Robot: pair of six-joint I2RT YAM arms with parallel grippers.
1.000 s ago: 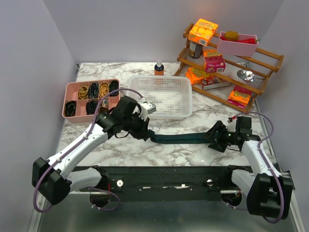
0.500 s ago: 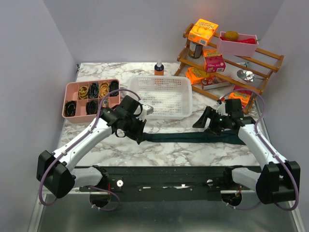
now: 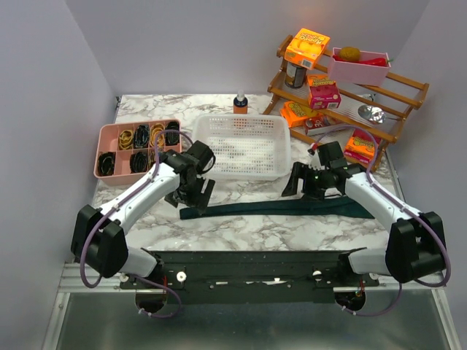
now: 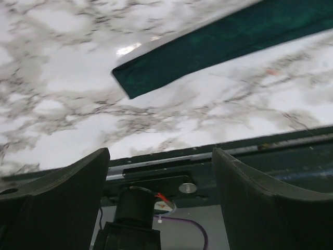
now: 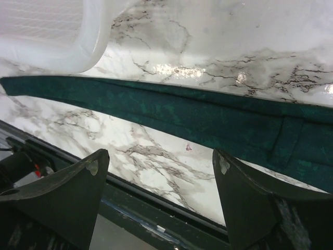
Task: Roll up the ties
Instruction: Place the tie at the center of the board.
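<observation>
The dark teal tie lies flat and stretched out along the front of the marble table. Its narrow end is at the left, and its wider end at the right. My left gripper hovers open just above the narrow end with nothing between its fingers. My right gripper hangs open over the wider half of the tie, behind it and apart from it. Its fingers are empty.
A white basket stands just behind the tie, and its corner is close to my right gripper. A pink divided tray with dark and tan rolls sits at the back left. A small bottle stands at the back middle, and a wooden rack of snacks at the back right.
My left gripper has opened and let go of the tie's narrow end, which now lies on the table. My left arm has swung to the left, and my right arm back toward the basket.
</observation>
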